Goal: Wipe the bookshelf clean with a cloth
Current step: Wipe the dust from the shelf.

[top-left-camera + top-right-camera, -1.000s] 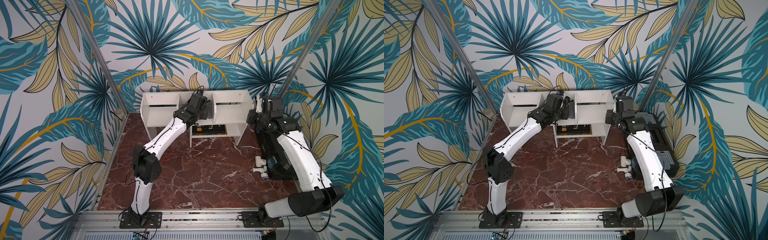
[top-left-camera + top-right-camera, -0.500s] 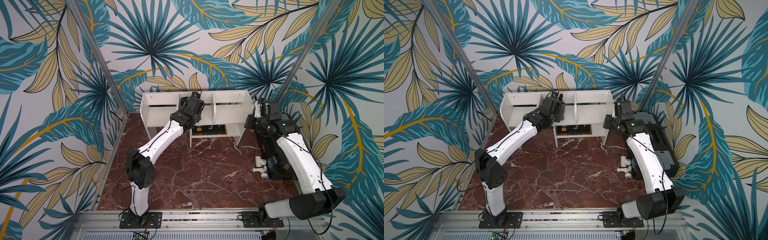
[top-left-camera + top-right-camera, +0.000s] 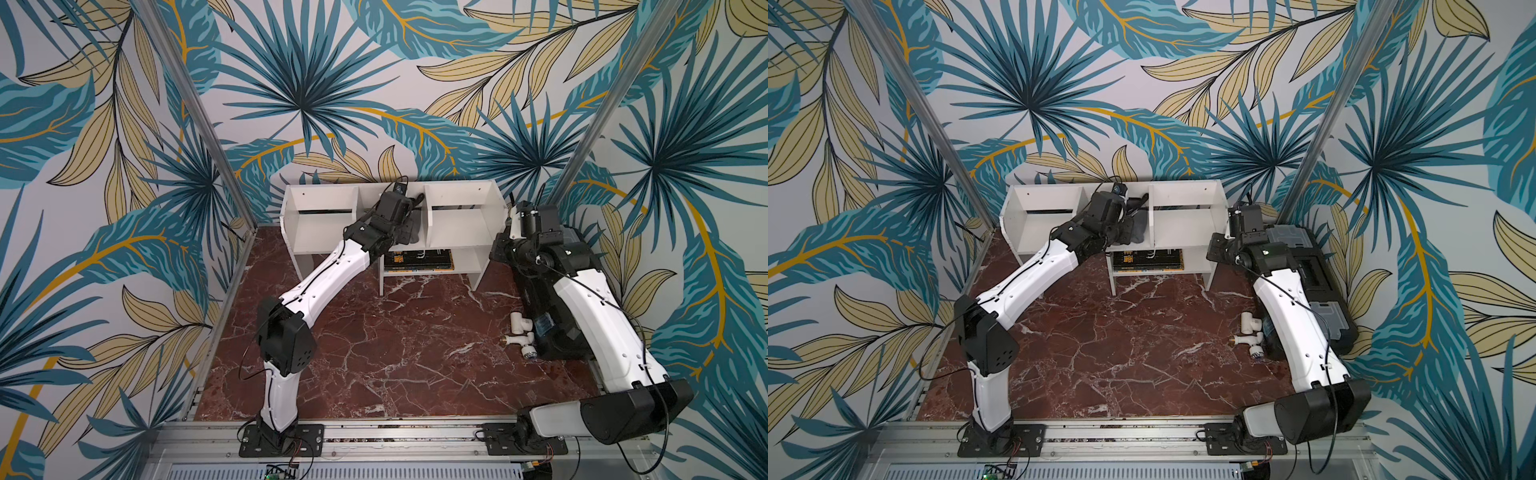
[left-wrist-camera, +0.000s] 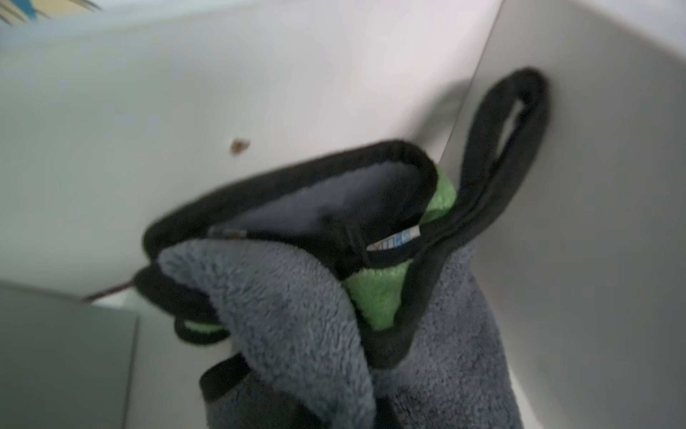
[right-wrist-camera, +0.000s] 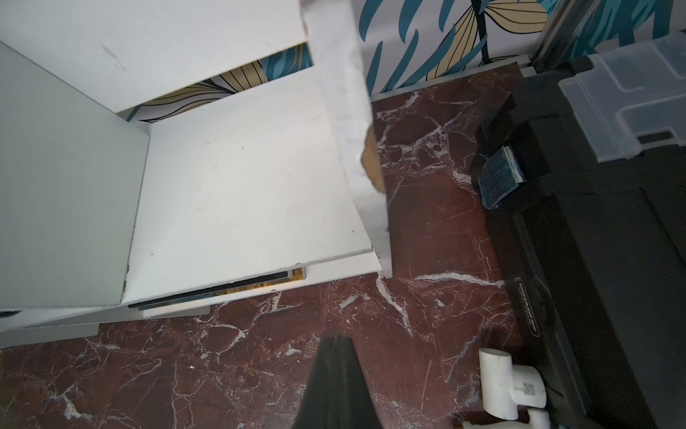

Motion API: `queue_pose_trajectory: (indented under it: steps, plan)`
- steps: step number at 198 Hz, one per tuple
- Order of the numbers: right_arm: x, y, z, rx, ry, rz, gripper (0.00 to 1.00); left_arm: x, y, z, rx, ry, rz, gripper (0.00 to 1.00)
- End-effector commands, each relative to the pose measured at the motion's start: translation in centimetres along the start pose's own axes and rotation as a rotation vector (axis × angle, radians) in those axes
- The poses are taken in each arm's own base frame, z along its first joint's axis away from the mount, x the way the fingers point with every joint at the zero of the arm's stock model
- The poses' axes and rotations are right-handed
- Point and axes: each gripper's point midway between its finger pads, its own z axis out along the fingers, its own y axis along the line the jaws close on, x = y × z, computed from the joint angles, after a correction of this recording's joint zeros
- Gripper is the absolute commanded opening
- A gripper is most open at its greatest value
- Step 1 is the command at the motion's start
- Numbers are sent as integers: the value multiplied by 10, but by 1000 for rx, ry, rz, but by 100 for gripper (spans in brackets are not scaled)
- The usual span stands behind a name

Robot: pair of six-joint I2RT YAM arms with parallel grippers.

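Observation:
The white bookshelf [image 3: 457,224] [image 3: 1183,232] stands against the back wall. My left gripper [image 3: 409,216] reaches into its middle compartment and is shut on the cloth [image 3: 409,232] [image 3: 1138,230]. In the left wrist view the grey cloth [image 4: 282,304], with its black hem and green patch, is bunched in the corner where back panel and divider meet. It hides the left gripper [image 4: 326,412]. My right gripper [image 5: 336,345] [image 3: 496,253] is shut and empty, just off the shelf's right end and above the floor.
A black toolbox [image 3: 561,291] [image 5: 594,260] lies under my right arm along the right wall. White pipe fittings [image 3: 519,328] [image 5: 505,386] lie beside it. A dark flat book [image 3: 417,259] fills the lower cubby. The back panel carries a small brown spot [image 4: 239,145].
My left gripper has slid left with the cloth inside the middle compartment, then come a little back to the right. The right arm has barely moved.

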Motion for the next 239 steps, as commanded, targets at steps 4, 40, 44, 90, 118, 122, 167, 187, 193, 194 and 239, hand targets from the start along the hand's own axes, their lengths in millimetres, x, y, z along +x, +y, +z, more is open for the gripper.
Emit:
queue_pose_trajectory:
  steps: [4,40,44,90,118,122,167,187,193,194,239]
  plan:
    - [8,4,-6,-22,11,6,0,-59,14,-19,1,-136,-80,0]
    - [10,12,-6,-48,16,-3,0,-89,73,-43,-147,-243,-151,0]
    - [10,13,-7,-50,14,-3,0,-89,77,-44,-153,-242,-156,0]
    - [9,12,-5,-34,-1,8,0,-45,71,-35,-96,-132,-127,0]
    - [8,8,-9,-14,-8,1,0,-12,53,-36,-50,-61,-80,0]
    - [8,7,-10,-10,-11,-1,0,-8,50,-37,-43,-53,-72,0]
    - [7,6,-10,-8,-16,0,0,27,6,-46,132,42,-51,0]
    - [9,8,-9,-19,-12,2,0,32,-2,-43,182,48,-84,0]
    - [9,9,-8,-25,-10,4,0,30,-5,-43,195,48,-85,0]
    - [9,9,-8,-25,-10,5,0,30,-5,-42,196,49,-85,0]
    - [11,12,-9,-38,-5,-2,0,-17,24,-32,60,-53,-118,0]
